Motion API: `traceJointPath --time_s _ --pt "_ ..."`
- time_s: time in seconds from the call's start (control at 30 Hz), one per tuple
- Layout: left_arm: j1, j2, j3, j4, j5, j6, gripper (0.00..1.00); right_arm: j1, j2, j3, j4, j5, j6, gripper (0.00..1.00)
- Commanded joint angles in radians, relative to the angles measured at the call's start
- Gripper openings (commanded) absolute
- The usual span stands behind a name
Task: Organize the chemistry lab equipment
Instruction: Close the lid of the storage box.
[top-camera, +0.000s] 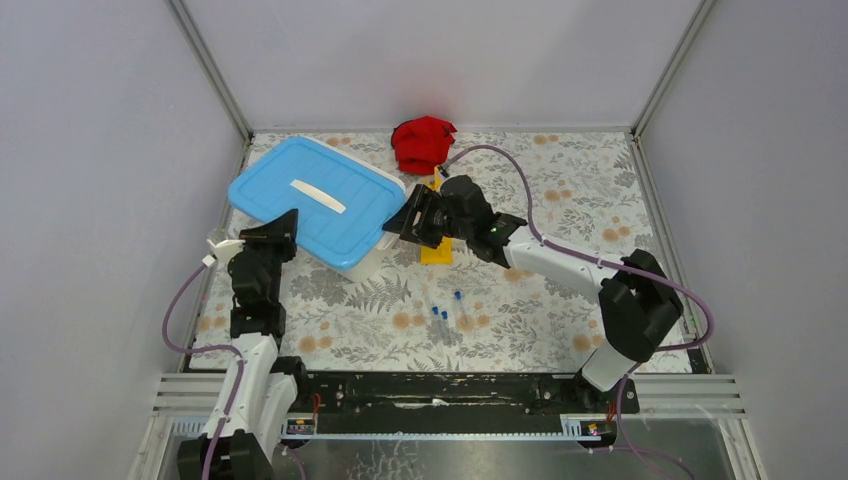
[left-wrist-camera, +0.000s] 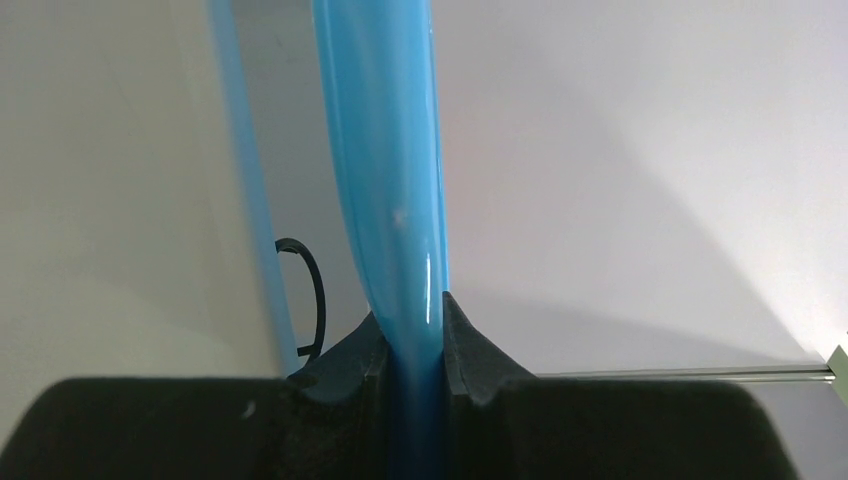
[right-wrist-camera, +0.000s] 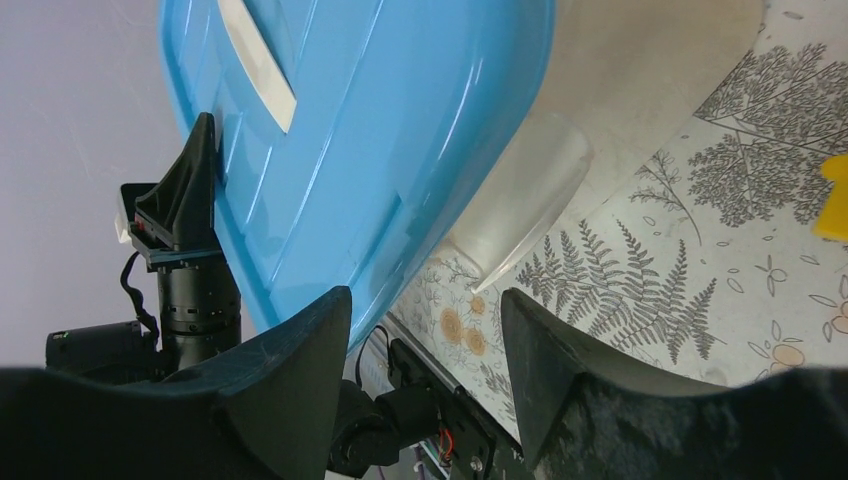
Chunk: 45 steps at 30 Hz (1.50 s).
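The white tub (top-camera: 366, 264) sits at the back left with its blue lid (top-camera: 315, 200) lying tilted on it. My left gripper (top-camera: 277, 228) is shut on the lid's near left edge; in the left wrist view the blue rim (left-wrist-camera: 390, 180) runs straight between the jaws of this gripper (left-wrist-camera: 415, 340). My right gripper (top-camera: 405, 222) stands open at the lid's right edge, and in the right wrist view the gripper (right-wrist-camera: 425, 305) holds nothing, with the lid (right-wrist-camera: 370, 130) beside its left finger. The yellow rack (top-camera: 436, 250) lies partly under the right wrist. Three blue-capped tubes (top-camera: 441, 314) lie loose on the mat.
A red cloth (top-camera: 422, 143) is bunched against the back wall. A black wire ring (left-wrist-camera: 310, 300) shows beyond the lid in the left wrist view. Grey walls close in the left, right and back sides. The yellow rack's end (right-wrist-camera: 833, 200) shows at the right wrist view's edge.
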Motion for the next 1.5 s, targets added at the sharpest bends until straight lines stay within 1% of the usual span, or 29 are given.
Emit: traceJointPath --time_s 0.0,0.27,0.53,0.9,1.17,1.27,1.47 --pt "-0.007 0.000 0.010 0.103 -0.051 0.039 0.00 0.032 0.029 0.078 0.037 0.020 0.027 0.63" --pt "-0.006 0.038 0.013 0.123 -0.048 0.058 0.00 0.047 0.053 0.134 0.027 0.025 0.035 0.63" --pt "-0.007 0.065 0.014 0.126 -0.048 0.074 0.06 0.054 0.084 0.173 0.014 0.021 0.039 0.63" --pt "-0.007 0.092 0.018 0.133 -0.031 0.092 0.25 0.054 0.107 0.189 0.024 0.019 0.044 0.62" --pt "-0.006 0.080 0.035 0.068 -0.023 0.129 0.47 0.052 0.115 0.195 0.030 0.014 0.049 0.62" --pt "-0.006 0.071 0.041 0.044 -0.019 0.140 0.50 0.053 0.116 0.197 0.033 0.015 0.049 0.62" --pt "-0.005 0.051 0.050 -0.006 -0.025 0.162 0.51 0.053 0.116 0.192 0.045 0.019 0.054 0.62"
